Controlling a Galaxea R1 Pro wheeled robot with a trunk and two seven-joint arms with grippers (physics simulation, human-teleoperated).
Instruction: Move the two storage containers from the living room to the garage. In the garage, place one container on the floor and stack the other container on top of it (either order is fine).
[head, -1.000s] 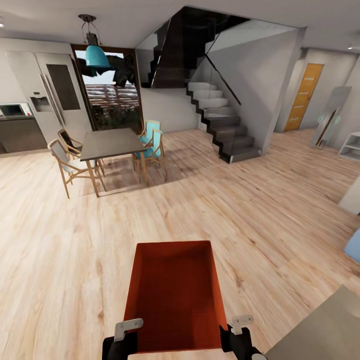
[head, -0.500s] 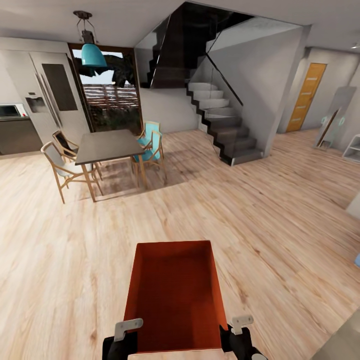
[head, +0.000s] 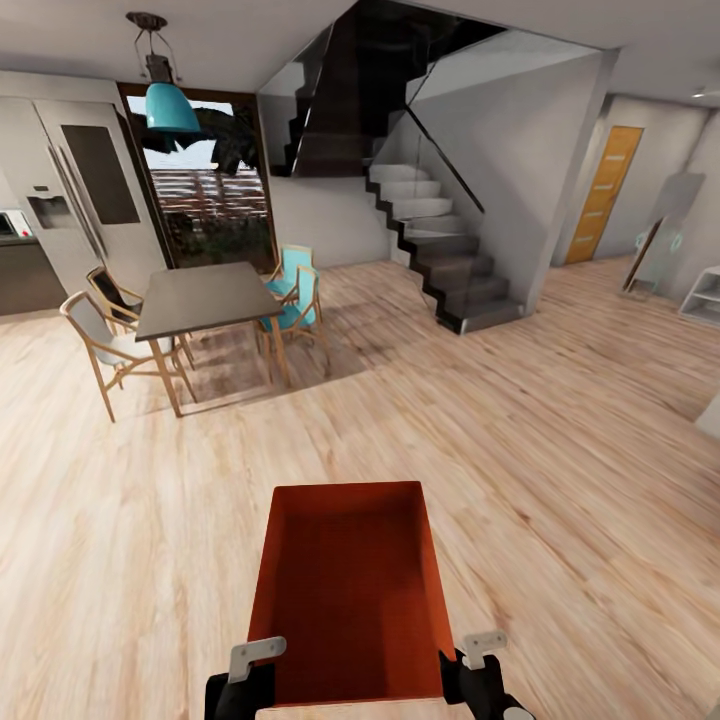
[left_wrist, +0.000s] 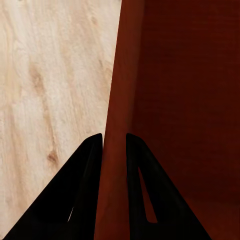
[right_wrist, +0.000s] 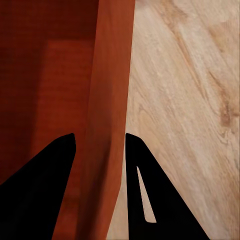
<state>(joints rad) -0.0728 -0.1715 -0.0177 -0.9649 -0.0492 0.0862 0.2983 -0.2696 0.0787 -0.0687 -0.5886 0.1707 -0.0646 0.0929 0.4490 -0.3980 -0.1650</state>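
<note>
Left gripper clamped across one long wall of the storage container, one black finger inside and one outside, the thin wall pinched between them; right gripper set astride the opposite wall likewise, though with a sliver of gap on each side, so contact there could not be told for certain. Held low in front of the trunk, open top up and level, a grip at each long side near the rear corners: judged a two-handed carry chosen for balance, since a thin-walled bin taken by one rim would likely sag or swing. Orange-red, rectangular, walls slightly flared toward the rim, base finely ribbed and matte, empty inside. Carried above the light wood-plank flooring, pale and grainy with darker knots, clearly not the concrete of the garage, so the haul judged only partly done. Farther out, a dark-topped dining table ringed by wood-framed chairs, some teal; a teal pendant lamp above; a dark open staircase with glass balustrade; an orange door at the far right
</note>
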